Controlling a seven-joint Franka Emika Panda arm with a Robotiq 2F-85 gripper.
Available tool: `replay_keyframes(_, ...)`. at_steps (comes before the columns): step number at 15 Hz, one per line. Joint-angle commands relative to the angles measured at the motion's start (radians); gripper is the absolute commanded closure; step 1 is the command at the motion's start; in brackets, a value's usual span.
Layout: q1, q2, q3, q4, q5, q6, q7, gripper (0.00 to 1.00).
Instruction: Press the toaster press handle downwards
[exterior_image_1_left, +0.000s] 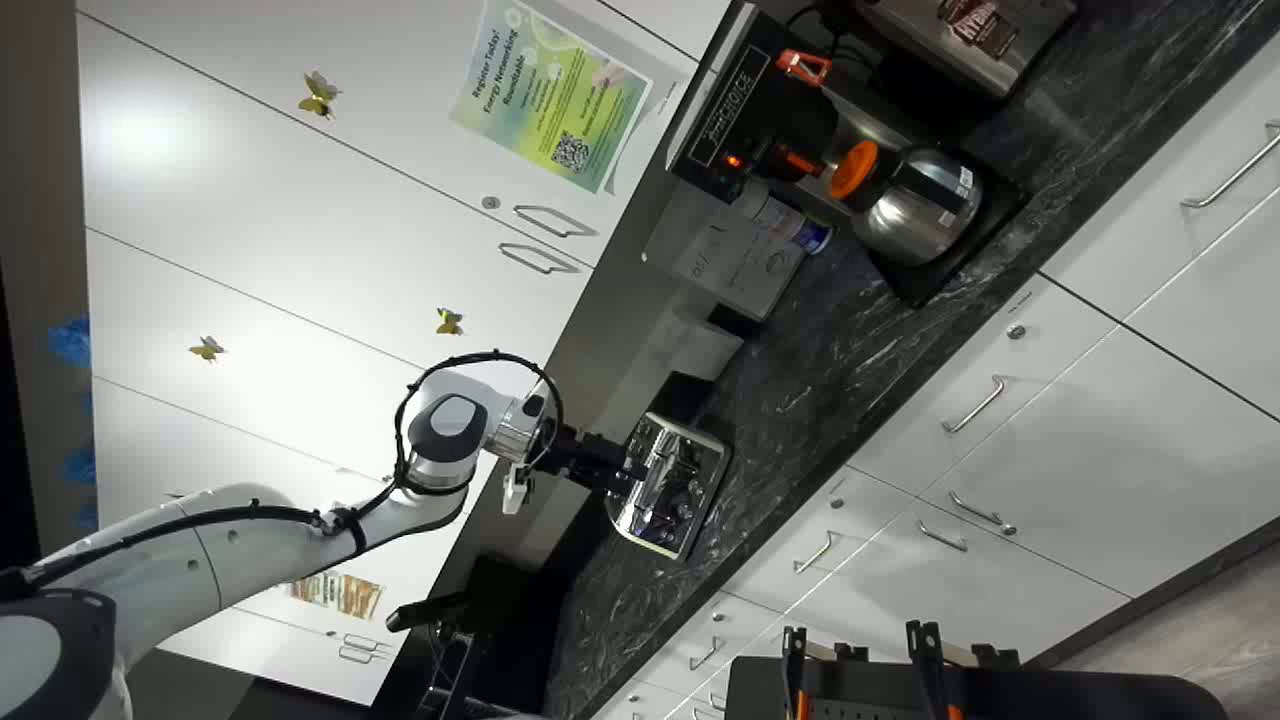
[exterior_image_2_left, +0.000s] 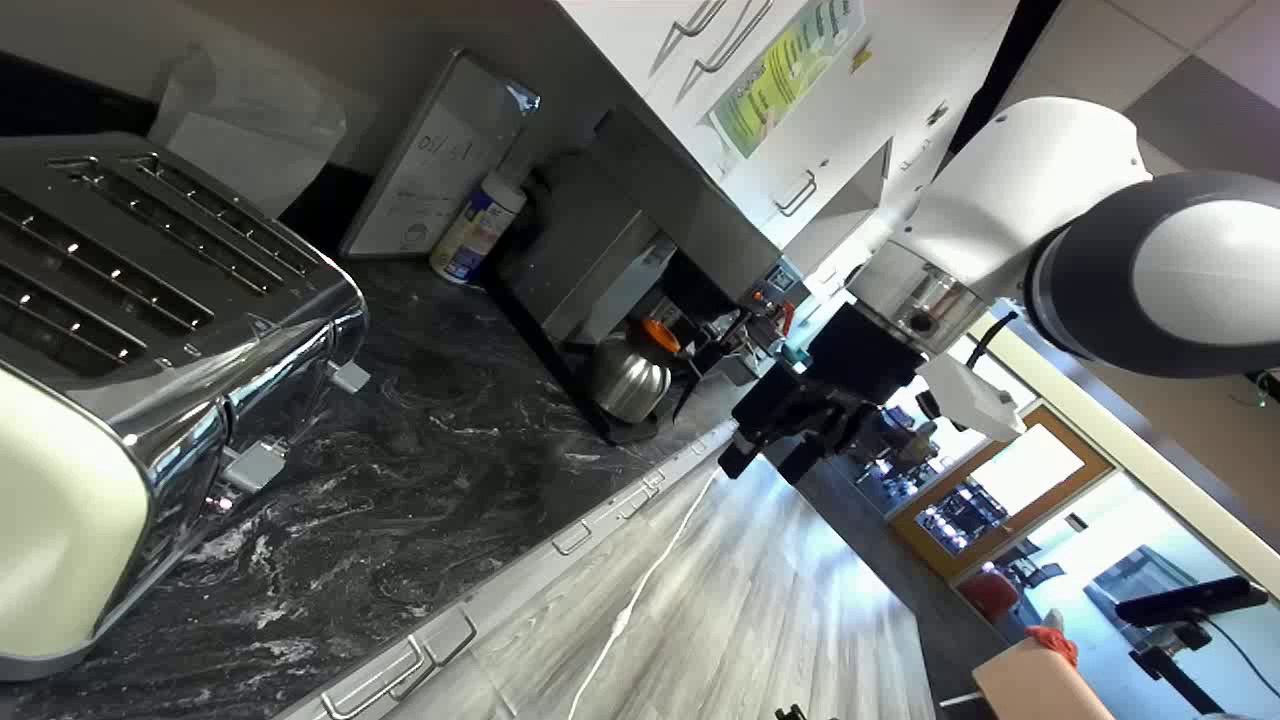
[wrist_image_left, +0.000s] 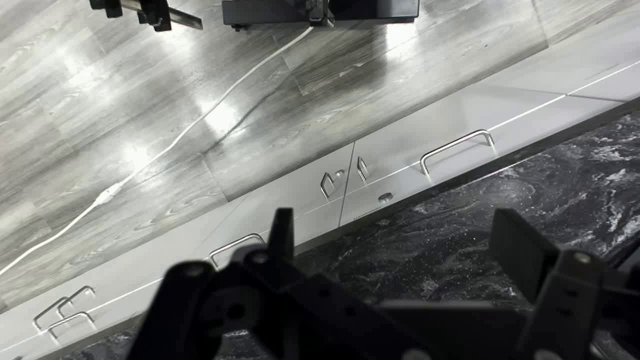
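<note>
The toaster (exterior_image_1_left: 690, 465) stands on the dark counter with a shiny silver front. In an exterior view the toaster (exterior_image_2_left: 290, 350) is close up at the left edge, with several long slots in its dark top. Two small pale grey press handles jut from its shiny face, a nearer one (exterior_image_2_left: 255, 465) and a farther one (exterior_image_2_left: 350, 377). My gripper (exterior_image_2_left: 767, 465) is open and empty, in the air apart from the toaster. In an exterior view the gripper (exterior_image_1_left: 630, 475) overlaps the toaster's front. In the wrist view the gripper (wrist_image_left: 392, 215) has wide-spread fingers; the toaster is out of view.
A coffee maker (exterior_image_1_left: 735, 110) with a steel pot (exterior_image_1_left: 920, 205) stands farther along the counter (wrist_image_left: 450, 200). A whiteboard (exterior_image_2_left: 430, 165) and a wipes canister (exterior_image_2_left: 478, 228) stand by the wall. Drawers with handles (wrist_image_left: 457, 145) run below the counter edge. Cabinets (exterior_image_1_left: 300, 230) hang above.
</note>
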Motion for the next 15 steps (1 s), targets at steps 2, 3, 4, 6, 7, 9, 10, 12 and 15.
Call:
replay_keyframes(2,0.022,0.003,-0.022,0.001,-0.009,-0.001,0.007,0.00)
replay_keyframes(3,0.022,0.003,-0.022,0.001,-0.009,-0.001,0.007,0.00)
replay_keyframes(4,0.022,0.003,-0.022,0.001,-0.009,-0.001,0.007,0.00)
replay_keyframes(6,0.022,0.003,-0.022,0.001,-0.009,-0.001,0.007,0.00)
replay_keyframes(7,0.031,0.011,-0.026,0.008,-0.008,0.023,-0.026,0.00)
replay_keyframes(9,0.050,0.041,-0.025,0.034,-0.028,0.086,-0.107,0.00)
replay_keyframes(10,0.060,0.057,-0.025,0.047,-0.032,0.119,-0.148,0.00)
replay_keyframes(12,0.087,0.100,-0.026,0.083,-0.022,0.172,-0.229,0.00)
replay_keyframes(15,0.136,0.169,-0.022,0.146,-0.002,0.219,-0.348,0.00)
